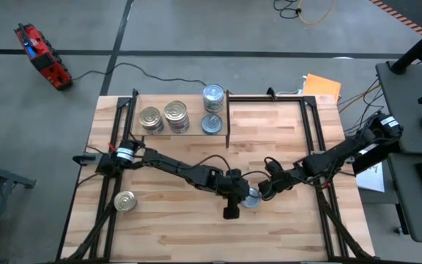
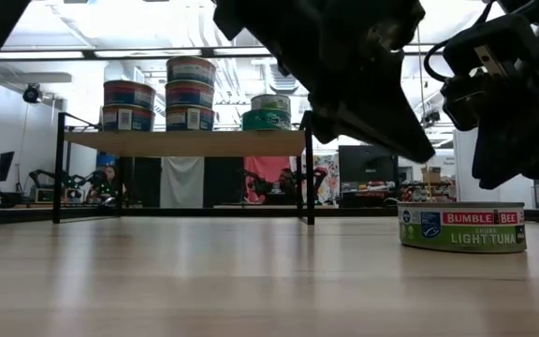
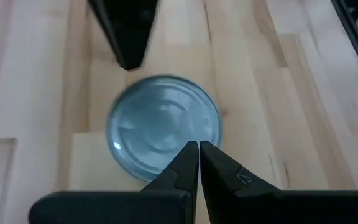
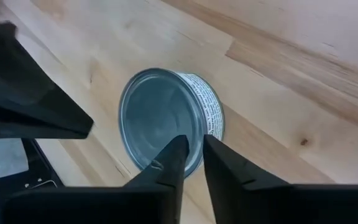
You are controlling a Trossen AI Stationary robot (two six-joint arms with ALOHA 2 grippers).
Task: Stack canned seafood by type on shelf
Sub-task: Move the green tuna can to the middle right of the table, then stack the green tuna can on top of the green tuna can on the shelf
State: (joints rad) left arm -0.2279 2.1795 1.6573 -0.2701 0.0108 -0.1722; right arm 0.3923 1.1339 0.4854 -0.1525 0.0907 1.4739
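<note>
Left hand (image 3: 199, 152): clenched, fingers pressed together, empty, poised over the edge of a silver-lidded tin (image 3: 164, 127).
Right hand (image 4: 191, 152): fingers parted by only a slim gap, grasping nothing, poised over the same tin (image 4: 166, 118) from its other side.
Silver-lidded tin (image 1: 251, 196): upright on the desk (image 1: 182, 235), centre, between both hands; label reads light tuna (image 2: 463, 227).
Gold-lidded tin (image 1: 125, 201): alone on the desk, at 9 o'clock from the hands.
Shelf (image 1: 145, 103): at 11 o'clock. Holds two gold-lidded stacks (image 1: 164, 117) side by side and two silver-lidded tins (image 1: 212, 108) beside the dark end panel (image 1: 228, 117).
</note>
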